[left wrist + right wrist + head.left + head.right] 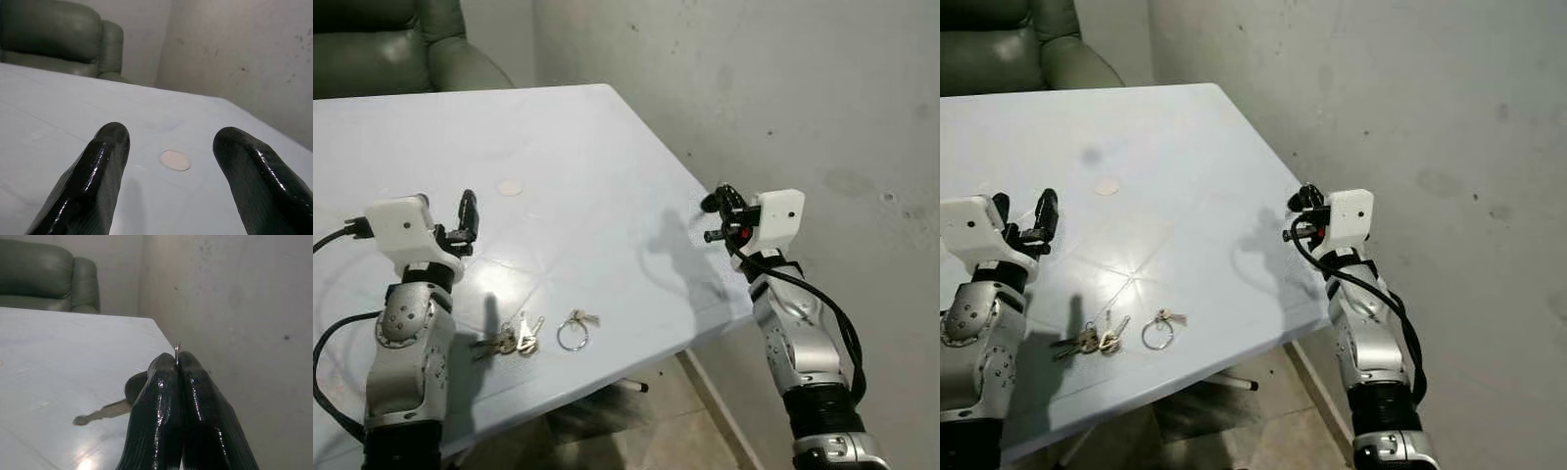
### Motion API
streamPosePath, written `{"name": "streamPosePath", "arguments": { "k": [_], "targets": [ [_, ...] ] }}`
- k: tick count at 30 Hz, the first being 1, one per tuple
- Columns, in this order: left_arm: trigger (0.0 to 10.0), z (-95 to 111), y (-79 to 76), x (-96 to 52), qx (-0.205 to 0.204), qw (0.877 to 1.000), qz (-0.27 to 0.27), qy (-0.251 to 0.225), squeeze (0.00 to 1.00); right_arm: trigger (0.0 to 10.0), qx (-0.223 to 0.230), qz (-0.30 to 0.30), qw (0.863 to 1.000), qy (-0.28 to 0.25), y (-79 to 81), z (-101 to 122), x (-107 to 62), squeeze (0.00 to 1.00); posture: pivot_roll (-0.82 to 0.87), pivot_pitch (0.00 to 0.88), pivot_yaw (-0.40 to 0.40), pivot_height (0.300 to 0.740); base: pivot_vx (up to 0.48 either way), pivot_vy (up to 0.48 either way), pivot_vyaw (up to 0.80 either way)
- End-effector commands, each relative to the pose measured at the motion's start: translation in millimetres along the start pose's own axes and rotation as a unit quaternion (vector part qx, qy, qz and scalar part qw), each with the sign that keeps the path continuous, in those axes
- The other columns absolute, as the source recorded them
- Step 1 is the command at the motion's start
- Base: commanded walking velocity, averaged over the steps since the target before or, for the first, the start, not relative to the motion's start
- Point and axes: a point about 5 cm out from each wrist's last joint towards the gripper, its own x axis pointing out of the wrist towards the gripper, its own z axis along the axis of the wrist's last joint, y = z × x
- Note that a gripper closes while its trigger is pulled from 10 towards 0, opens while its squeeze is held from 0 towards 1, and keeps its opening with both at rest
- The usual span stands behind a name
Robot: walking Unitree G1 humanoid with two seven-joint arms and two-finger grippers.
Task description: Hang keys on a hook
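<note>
A: Where are the small metal keys [511,339]?
B: On the pale blue counter [568,176], near its front edge; a loose ring [574,333] lies just beside them.
A: The tools?
B: Left tool [466,217] hovers above the counter, fingers spread; right tool [177,363] pinches a thin metal ring [177,350] beyond the counter's corner.

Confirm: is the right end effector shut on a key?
Shut. In the right wrist view the fingers press together, pinching a thin metal ring; a key hangs beneath.

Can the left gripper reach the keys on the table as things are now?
Probably yes. The left gripper is open and hovers above the table, with the keys lying uncovered just nearer the robot; nothing stands between them.
</note>
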Motion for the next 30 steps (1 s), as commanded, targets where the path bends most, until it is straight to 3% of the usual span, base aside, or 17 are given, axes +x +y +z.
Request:
{"name": "streamPosePath", "arguments": {
  "k": [1,30],
  "targets": [
    [10.0,3.4,-5.2,1.8,-0.001,1.0,-0.005,-0.005,0.0,10.0,-0.004,-0.015,1.0,-0.004,-7.4,3.3,-2.0,0.0,-0.16,0.06,-0.087,0.74,0.0,0.0,-0.76],
    [10.0,-0.1,-9.6,1.9,0.0,1.0,-0.016,0.008,0.0,10.0,-0.009,-0.008,1.0,0.003,-5.4,2.0,-3.8,0.0,-0.16,0.046,-0.092,0.74,0.0,0.0,-0.76]
  ]
}}
